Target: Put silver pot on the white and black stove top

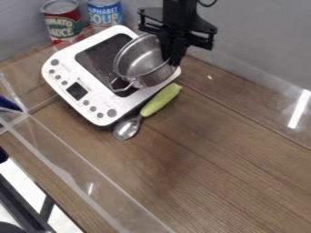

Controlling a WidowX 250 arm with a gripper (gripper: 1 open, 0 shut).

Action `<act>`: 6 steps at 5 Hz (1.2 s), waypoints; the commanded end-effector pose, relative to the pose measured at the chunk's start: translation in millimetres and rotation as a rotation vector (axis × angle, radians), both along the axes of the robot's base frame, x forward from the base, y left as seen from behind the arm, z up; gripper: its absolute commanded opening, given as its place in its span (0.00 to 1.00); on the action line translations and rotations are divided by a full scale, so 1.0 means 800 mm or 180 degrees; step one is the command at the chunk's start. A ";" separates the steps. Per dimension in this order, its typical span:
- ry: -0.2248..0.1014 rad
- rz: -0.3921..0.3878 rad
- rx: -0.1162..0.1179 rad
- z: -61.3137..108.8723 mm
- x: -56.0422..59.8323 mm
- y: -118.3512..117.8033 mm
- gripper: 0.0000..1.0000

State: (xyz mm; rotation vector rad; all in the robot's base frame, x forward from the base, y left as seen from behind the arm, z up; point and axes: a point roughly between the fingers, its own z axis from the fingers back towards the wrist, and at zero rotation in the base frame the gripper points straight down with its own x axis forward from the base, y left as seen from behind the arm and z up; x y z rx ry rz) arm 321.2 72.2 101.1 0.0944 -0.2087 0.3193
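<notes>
Over stove top, gripper clamps tilted silver pot; spoon beside, cans behind.

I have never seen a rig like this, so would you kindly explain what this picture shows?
This is a single camera view, looking down at an angle on a wooden table. The black thing coming from the top is a robot arm; its claw is shut on the rim of a silver pot, holding it tilted over the right part of a white and black stove. In front of the stove lies a spoon with a yellow-green handle. Behind it stand two cans. The job is to set the pot on the stove.
</notes>
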 end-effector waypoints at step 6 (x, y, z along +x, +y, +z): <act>-0.0320 0.0018 0.0151 0.009 -0.014 0.030 0.00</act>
